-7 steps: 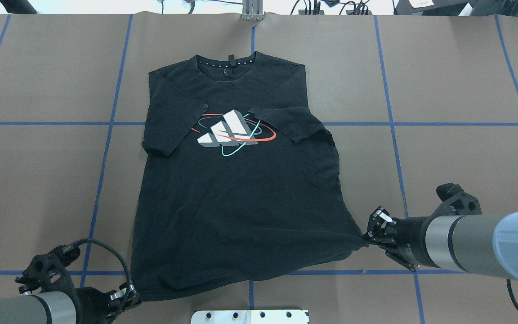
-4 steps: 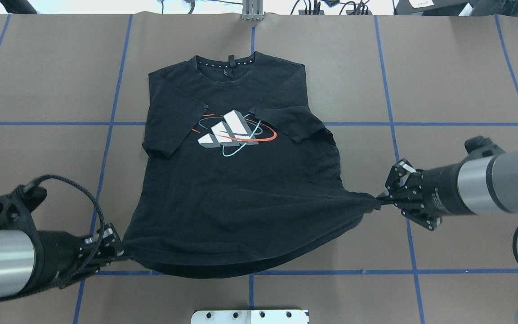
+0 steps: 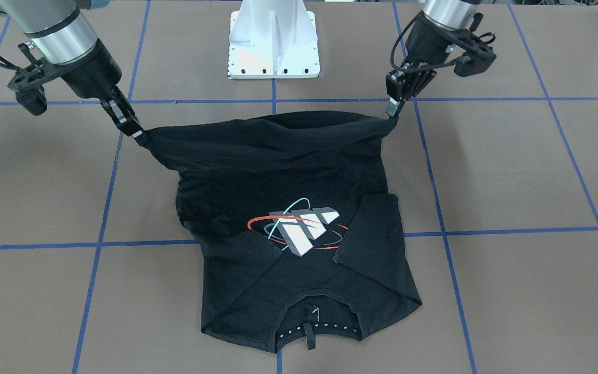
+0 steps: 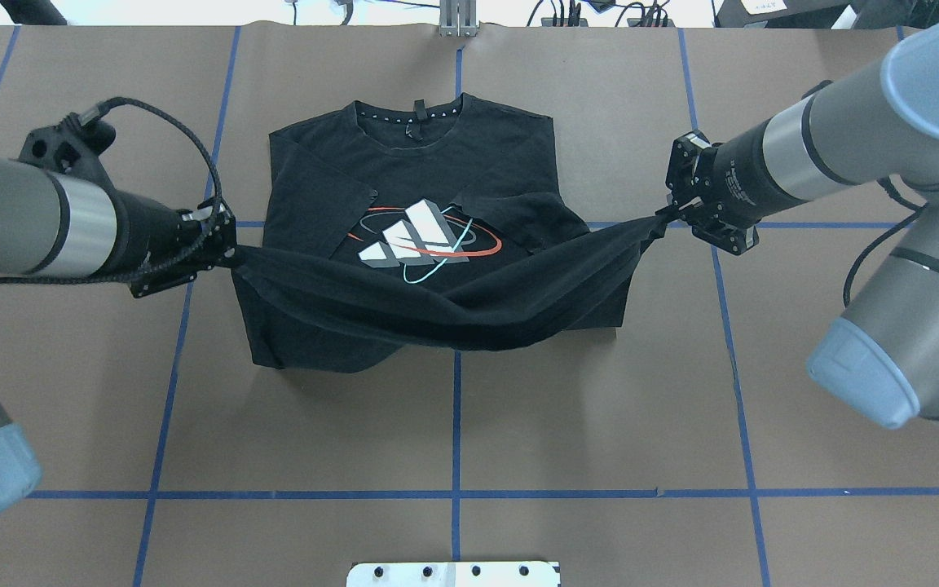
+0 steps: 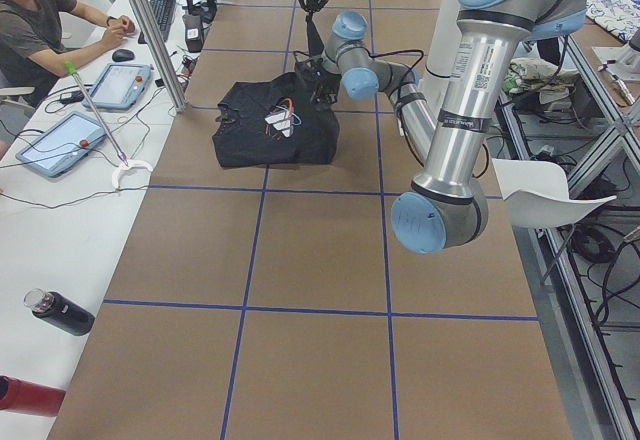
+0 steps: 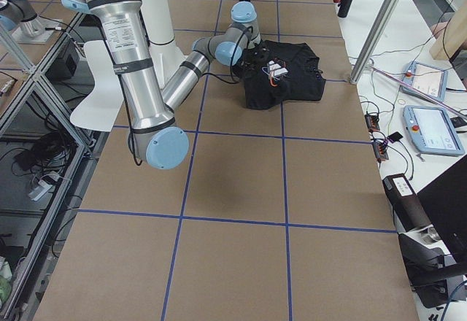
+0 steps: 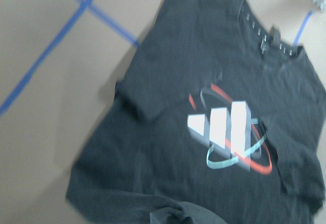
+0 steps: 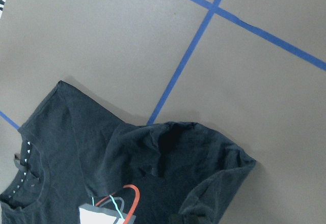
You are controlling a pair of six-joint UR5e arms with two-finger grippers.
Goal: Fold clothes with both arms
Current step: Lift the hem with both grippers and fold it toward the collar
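Note:
The black T-shirt point(image 4: 437, 155) lies chest up on the brown table, collar at the far side, sleeves folded in over the grey-white, red and cyan graphic point(image 4: 421, 236). My left gripper point(image 4: 229, 251) is shut on the hem's left corner. My right gripper point(image 4: 665, 216) is shut on the hem's right corner. The hem point(image 4: 437, 314) hangs stretched between them, lifted off the table over the shirt's lower half. In the front-facing view the left gripper point(image 3: 393, 111) is on the right and the right gripper point(image 3: 140, 136) on the left. The left wrist view shows the graphic point(image 7: 224, 127).
The white pedestal base point(image 3: 274, 39) stands at the table's near edge. Blue tape lines point(image 4: 455, 424) cross the brown table. An operator point(image 5: 40, 20) sits at a side desk with tablets point(image 5: 120, 85). A dark bottle point(image 5: 60, 312) lies there.
Both grippers have carried the hem corners up and away from the robot towards the collar. The shirt's lower half has come off the table and now hangs over its middle.

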